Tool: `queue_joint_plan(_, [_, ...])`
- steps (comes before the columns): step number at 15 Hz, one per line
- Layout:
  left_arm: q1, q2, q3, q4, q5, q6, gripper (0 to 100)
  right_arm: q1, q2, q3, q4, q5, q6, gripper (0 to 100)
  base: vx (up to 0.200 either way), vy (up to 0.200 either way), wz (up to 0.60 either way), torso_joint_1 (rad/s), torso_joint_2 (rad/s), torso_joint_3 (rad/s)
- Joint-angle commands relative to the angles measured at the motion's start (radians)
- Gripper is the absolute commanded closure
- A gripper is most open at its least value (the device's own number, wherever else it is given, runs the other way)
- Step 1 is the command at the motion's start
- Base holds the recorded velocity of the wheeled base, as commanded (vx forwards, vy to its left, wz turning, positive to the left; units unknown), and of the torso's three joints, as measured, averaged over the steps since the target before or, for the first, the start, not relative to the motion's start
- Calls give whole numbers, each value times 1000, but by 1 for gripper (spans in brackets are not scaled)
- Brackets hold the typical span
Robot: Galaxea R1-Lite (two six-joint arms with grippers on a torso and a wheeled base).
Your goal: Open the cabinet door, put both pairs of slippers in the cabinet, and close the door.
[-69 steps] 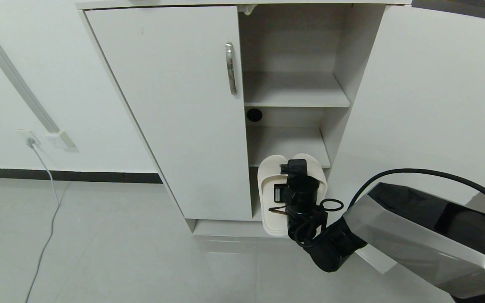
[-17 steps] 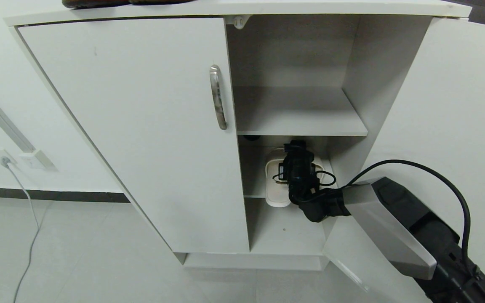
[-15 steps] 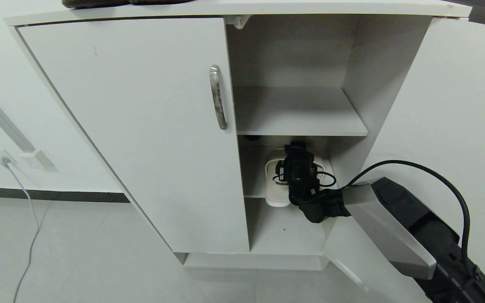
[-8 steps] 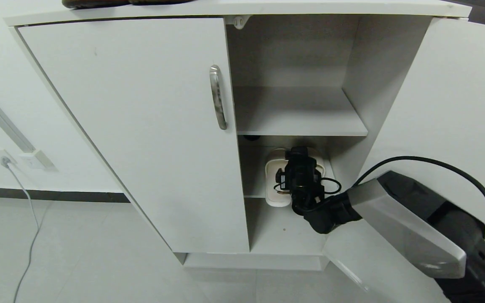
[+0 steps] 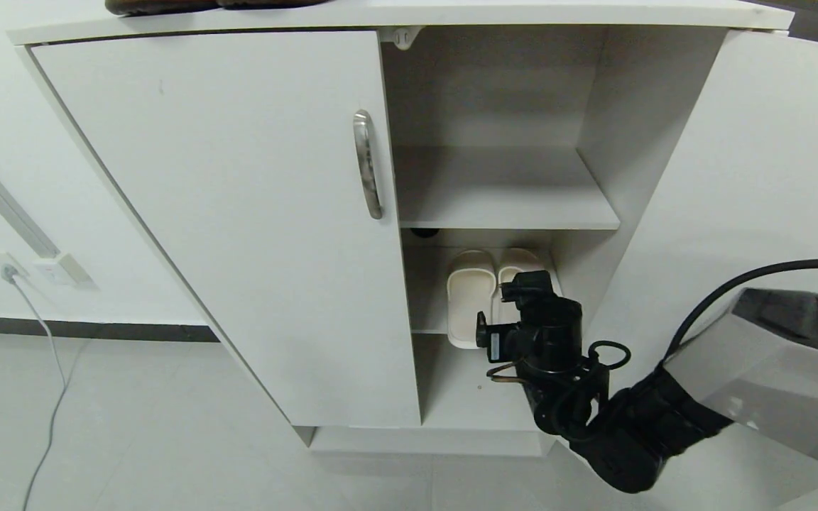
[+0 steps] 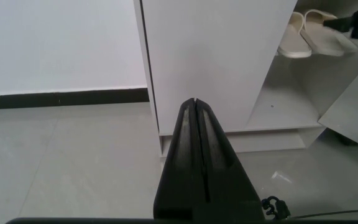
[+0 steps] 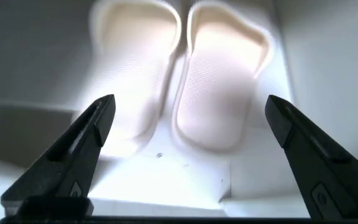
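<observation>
Right gripper [image 7: 189, 106] wide open before slippers [image 7: 216, 81]

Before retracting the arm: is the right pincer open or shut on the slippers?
Open: the right pincer has its fingers wide apart; the white slippers lie free on the shelf beyond.

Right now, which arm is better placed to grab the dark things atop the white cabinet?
Probably right: the right claw is open, empty, by the shelves; the left claw is shut, low near the floor.
</observation>
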Motion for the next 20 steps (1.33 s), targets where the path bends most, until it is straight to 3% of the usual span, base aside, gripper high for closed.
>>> queue_joint_plan(1, [0, 2, 0, -1, 0, 0, 100, 35, -93, 62, -5, 1, 19, 0, 0, 0, 0, 0, 0, 0])
queue_joint_plan(8, [0, 2, 0, -1, 0, 0, 100, 49, -80, 75, -3, 1, 24, 0, 0, 0, 0, 0, 0, 0])
queue_joint_plan(17, [0, 2, 0, -1, 0, 0, 100, 59, -88, 92, -6, -19, 24, 0, -200, 0, 0, 3, 4, 2])
queue_joint_plan(20, [0, 2, 0, 0, 0, 0, 100, 59, -94, 98, -6, -19, 24, 0, 0, 0, 0, 0, 0, 0])
